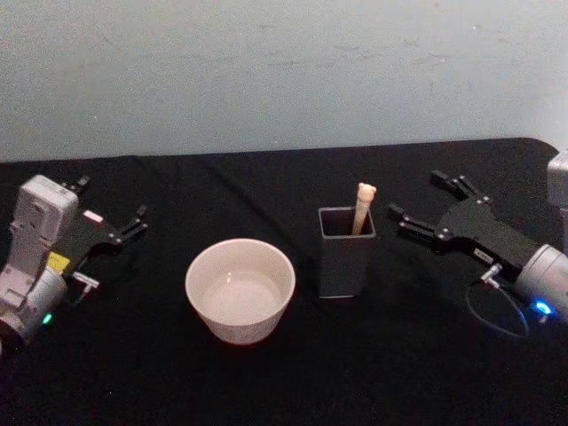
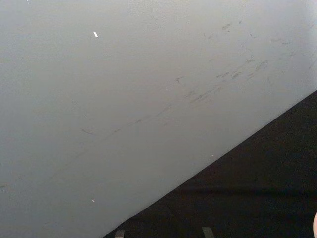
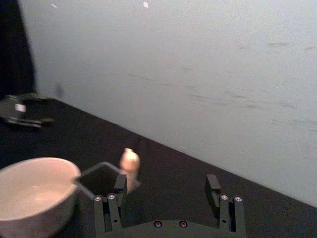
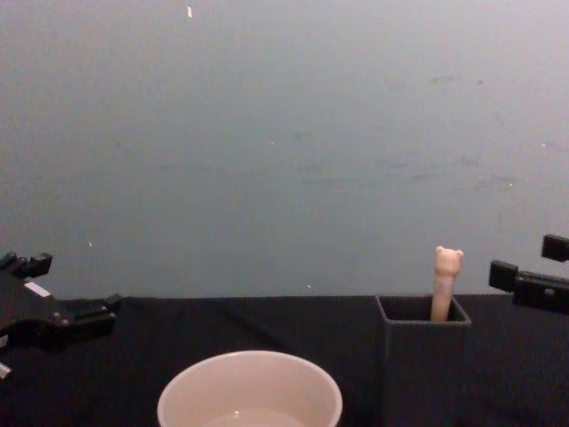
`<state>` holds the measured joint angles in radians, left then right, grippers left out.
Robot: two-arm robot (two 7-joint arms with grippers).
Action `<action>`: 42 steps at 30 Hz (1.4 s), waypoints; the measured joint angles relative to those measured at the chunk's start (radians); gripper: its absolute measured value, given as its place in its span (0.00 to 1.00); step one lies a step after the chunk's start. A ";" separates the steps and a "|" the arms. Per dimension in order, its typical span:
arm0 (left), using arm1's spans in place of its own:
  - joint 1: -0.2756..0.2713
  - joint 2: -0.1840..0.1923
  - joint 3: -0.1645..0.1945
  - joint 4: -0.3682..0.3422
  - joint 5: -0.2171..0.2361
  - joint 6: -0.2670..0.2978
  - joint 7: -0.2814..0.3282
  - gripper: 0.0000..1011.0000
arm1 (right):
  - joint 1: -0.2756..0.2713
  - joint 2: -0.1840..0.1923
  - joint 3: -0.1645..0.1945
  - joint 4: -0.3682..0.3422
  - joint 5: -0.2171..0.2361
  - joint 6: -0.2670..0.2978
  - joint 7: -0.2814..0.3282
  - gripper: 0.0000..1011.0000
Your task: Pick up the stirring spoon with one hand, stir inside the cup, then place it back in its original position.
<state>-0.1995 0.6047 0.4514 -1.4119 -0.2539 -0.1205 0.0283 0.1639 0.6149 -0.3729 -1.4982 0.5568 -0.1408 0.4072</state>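
The stirring spoon (image 1: 362, 209) stands in the dark grey square holder (image 1: 344, 257), its peach bear-head handle sticking up above the rim; its bowl is hidden inside. Left of the holder sits the cream cup (image 1: 240, 288). My right gripper (image 1: 415, 197) hovers open just right of the holder, level with the handle and apart from it. In the right wrist view the spoon (image 3: 130, 161) and holder (image 3: 96, 178) lie just beyond one finger of that gripper (image 3: 166, 184), with the cup (image 3: 34, 193) beside them. From the chest I see spoon (image 4: 444, 283), holder (image 4: 425, 356) and cup (image 4: 249, 391).
My left gripper (image 1: 111, 206) rests open at the table's left side, well away from the cup. A black cloth (image 1: 266, 382) covers the table and a pale wall (image 1: 284, 71) stands close behind. Room is free in front of the cup and holder.
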 joint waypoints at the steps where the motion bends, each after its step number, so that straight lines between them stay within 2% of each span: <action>1: 0.000 0.000 0.000 0.000 0.000 0.000 0.000 0.99 | 0.003 -0.001 0.001 0.002 0.021 0.005 0.037 0.99; 2: 0.000 0.000 0.000 0.000 0.000 0.000 0.000 0.99 | 0.003 -0.001 0.001 0.002 0.021 0.005 0.037 0.99; 5: 0.000 0.000 0.000 0.000 0.000 0.000 0.000 0.99 | 0.018 -0.008 -0.001 0.020 0.051 0.013 0.112 0.99; 8: 0.000 0.000 0.000 0.000 0.000 0.000 0.000 0.99 | 0.033 -0.015 -0.007 0.037 0.056 0.016 0.147 0.99; 9: 0.000 0.000 0.000 0.000 0.000 0.000 0.000 0.99 | 0.054 -0.027 -0.013 0.063 0.057 0.019 0.178 0.99; 20: 0.000 0.000 0.000 0.000 0.000 0.000 0.000 0.99 | 0.166 -0.089 -0.056 0.201 0.037 0.014 0.297 0.99; 27: 0.000 0.000 0.000 0.000 0.000 0.000 0.000 0.99 | 0.207 -0.114 -0.074 0.259 0.024 0.008 0.325 0.99; 42: 0.000 0.000 0.000 0.000 0.000 0.000 0.000 0.99 | 0.231 -0.136 -0.080 0.296 0.019 0.002 0.341 0.99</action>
<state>-0.1995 0.6047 0.4514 -1.4120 -0.2539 -0.1205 0.0283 0.3948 0.4787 -0.4531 -1.2021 0.5755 -0.1391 0.7482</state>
